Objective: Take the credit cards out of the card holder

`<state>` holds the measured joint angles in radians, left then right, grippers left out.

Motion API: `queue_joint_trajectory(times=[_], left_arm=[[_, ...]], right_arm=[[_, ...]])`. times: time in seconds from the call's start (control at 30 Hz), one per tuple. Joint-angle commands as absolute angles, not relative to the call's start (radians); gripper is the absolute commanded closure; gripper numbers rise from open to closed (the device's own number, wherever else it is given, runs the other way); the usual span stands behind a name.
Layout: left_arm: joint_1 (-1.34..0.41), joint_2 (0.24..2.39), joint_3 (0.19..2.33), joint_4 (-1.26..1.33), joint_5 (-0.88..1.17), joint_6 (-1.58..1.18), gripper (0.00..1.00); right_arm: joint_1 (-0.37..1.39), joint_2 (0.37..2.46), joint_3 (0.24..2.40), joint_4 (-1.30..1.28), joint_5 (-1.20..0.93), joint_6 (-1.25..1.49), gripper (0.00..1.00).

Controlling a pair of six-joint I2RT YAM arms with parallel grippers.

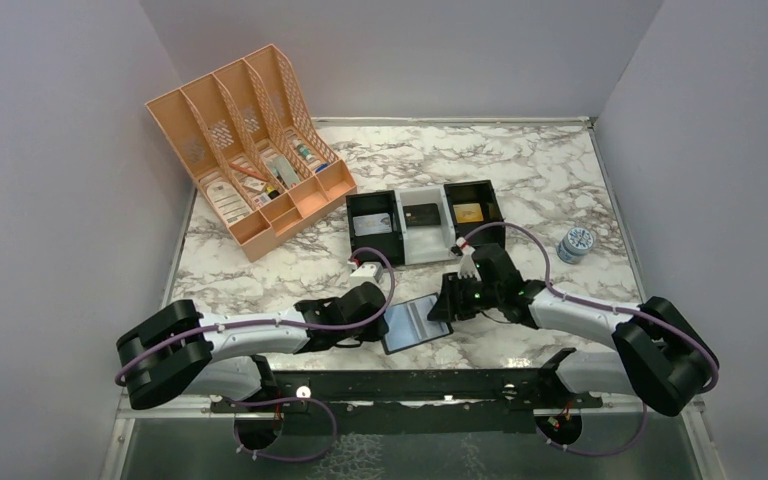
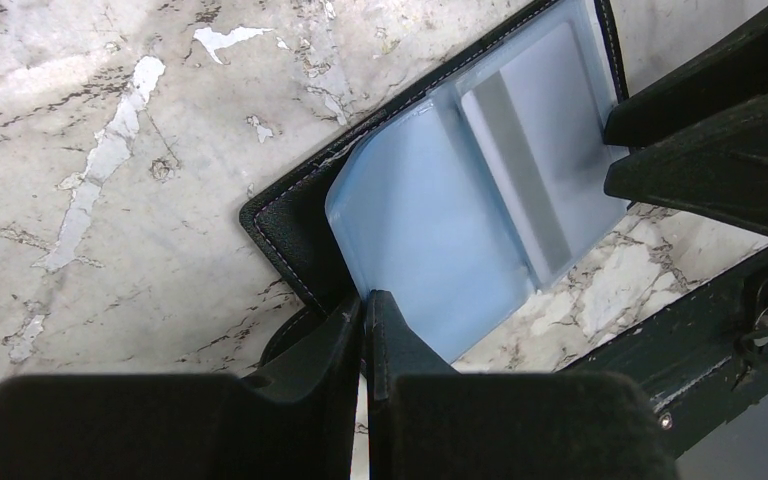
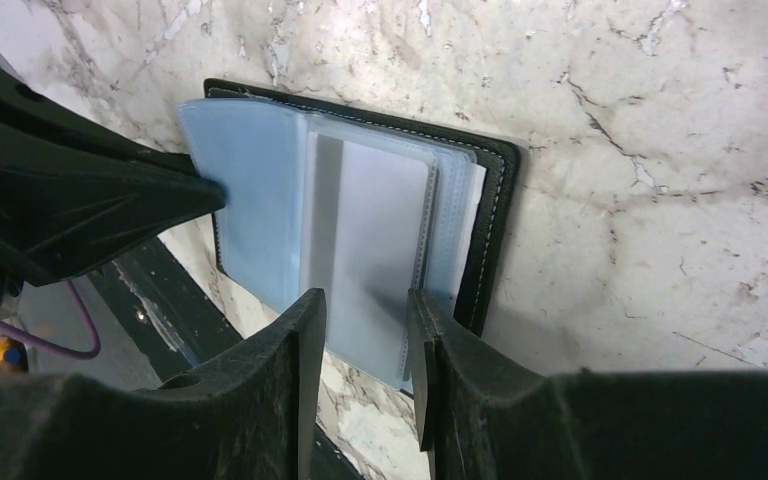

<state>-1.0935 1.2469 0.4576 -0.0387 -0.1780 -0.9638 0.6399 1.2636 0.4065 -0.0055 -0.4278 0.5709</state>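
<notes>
Card holder lies open at the table's near edge — a visible sleeve holds a white card, credit cards sit in the tray. Left gripper pinches its leaf; right gripper stands spread.

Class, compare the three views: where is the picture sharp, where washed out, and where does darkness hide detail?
Top external: even, soft light, sharp throughout, walls splaying outward. Left wrist: the left end effector is a dark, soft foreground mass; the lining of the card holder looks washed pale. Right wrist: the right end effector is near-black with little detail; the table marble is crisp.
</notes>
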Motion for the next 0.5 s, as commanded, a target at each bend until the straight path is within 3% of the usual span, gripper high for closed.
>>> queue_joint_trajectory(times=[0.0, 0.2, 0.47], left_arm=[[-1.099, 1.262, 0.458, -0.027, -0.184, -0.953, 0.92], [-1.099, 1.279, 0.463, -0.023, -0.180, -0.950, 0.92], [-1.098, 1.267, 0.457, -0.033, -0.182, -0.946, 0.93]], right_arm=[[0.646, 1.253, 0.381, 0.052, -0.482, 0.588, 0.65], [0.646, 1.222, 0.379, 0.066, -0.509, 0.612, 0.65], [0.645, 1.183, 0.441, -0.113, -0.302, 0.531, 0.65]])
